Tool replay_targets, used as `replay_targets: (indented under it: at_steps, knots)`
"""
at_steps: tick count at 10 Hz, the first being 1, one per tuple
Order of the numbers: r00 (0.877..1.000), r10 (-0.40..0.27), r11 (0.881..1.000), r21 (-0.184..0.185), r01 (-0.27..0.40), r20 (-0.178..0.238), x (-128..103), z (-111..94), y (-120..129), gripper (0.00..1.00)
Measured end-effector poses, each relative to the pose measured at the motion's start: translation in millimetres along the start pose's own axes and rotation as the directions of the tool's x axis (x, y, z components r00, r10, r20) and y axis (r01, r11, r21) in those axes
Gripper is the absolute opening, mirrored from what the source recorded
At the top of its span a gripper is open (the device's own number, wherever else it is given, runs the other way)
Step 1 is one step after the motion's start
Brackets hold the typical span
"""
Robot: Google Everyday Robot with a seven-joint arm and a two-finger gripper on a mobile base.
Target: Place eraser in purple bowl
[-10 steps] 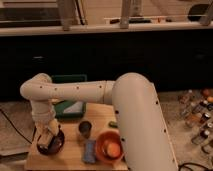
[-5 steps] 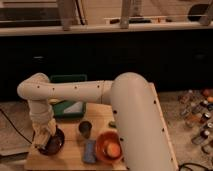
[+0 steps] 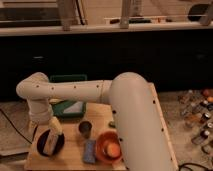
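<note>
The purple bowl [image 3: 41, 145] sits at the front left corner of the wooden table. A pale eraser block [image 3: 49, 144] shows inside the bowl's outline, tilted. My gripper [image 3: 53, 129] hangs from the white arm directly over the bowl, right above the eraser. I cannot tell whether it still touches the eraser.
A small metal cup [image 3: 85, 128] stands right of the purple bowl. An orange bowl [image 3: 107, 146] and a blue cloth [image 3: 90, 151] lie at the front. A green tray [image 3: 69, 80] is at the back left. Bottles [image 3: 199, 120] stand to the right of the table [image 3: 102, 117].
The arm has shifted only slightly. The gripper stays low over the purple bowl with the pale block under it.
</note>
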Motion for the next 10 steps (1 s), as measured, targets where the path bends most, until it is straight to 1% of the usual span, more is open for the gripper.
replay_targets:
  at_steps: [5,10]
  knots:
    - [1.0,-0.004,1.0,0.001,0.004,-0.003,1.3,-4.1,2.7,0.8]
    - [0.999,-0.025,0.999,0.031,0.025,-0.023,1.8,-11.9,3.1,0.8]
